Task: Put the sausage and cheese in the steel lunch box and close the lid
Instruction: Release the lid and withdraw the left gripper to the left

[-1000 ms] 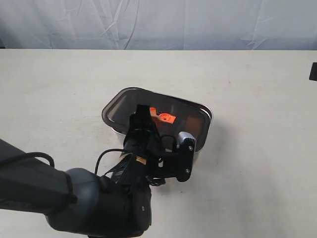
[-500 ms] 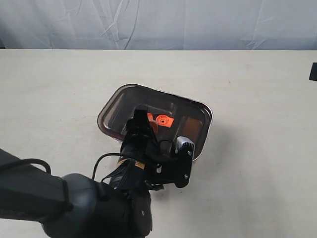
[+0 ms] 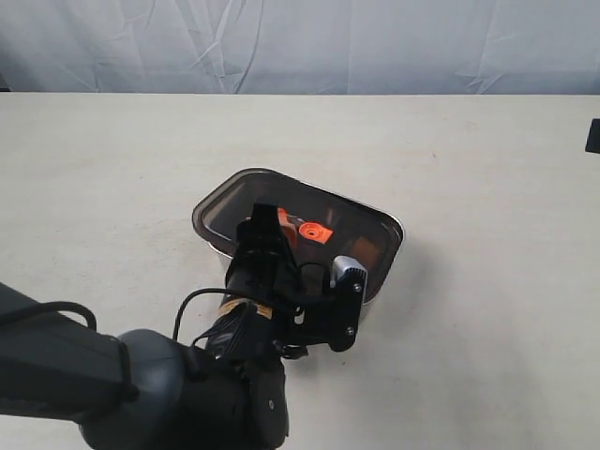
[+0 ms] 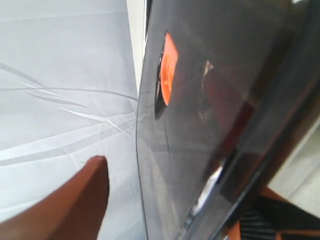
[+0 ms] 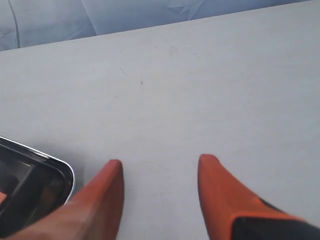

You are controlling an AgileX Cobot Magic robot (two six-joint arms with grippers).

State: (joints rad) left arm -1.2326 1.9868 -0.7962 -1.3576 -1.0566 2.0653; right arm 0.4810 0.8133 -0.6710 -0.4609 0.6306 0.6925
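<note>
The dark smoky lid [image 3: 281,202] lies over the steel lunch box [image 3: 397,234], its orange valve tab [image 3: 315,230] facing up. My left gripper [image 3: 270,225] reaches in from the near side and is open around the lid's near edge. In the left wrist view the lid [image 4: 200,100] fills the space between my fingers [image 4: 85,200], with the tab [image 4: 169,67] showing. A dim reddish shape shows through the plastic; sausage and cheese are not clearly visible. My right gripper [image 5: 160,167] hangs open over bare table beside a corner of the box [image 5: 60,167].
The pale table [image 3: 487,169] runs wide around the box, with a white cloth backdrop [image 3: 300,42] behind it. A dark object [image 3: 592,136] sits at the right edge. The left arm's bulky body [image 3: 187,394] covers the near-left area.
Half a second ago the lid was already over the box; now it still lies there, with the left gripper still open around its edge.
</note>
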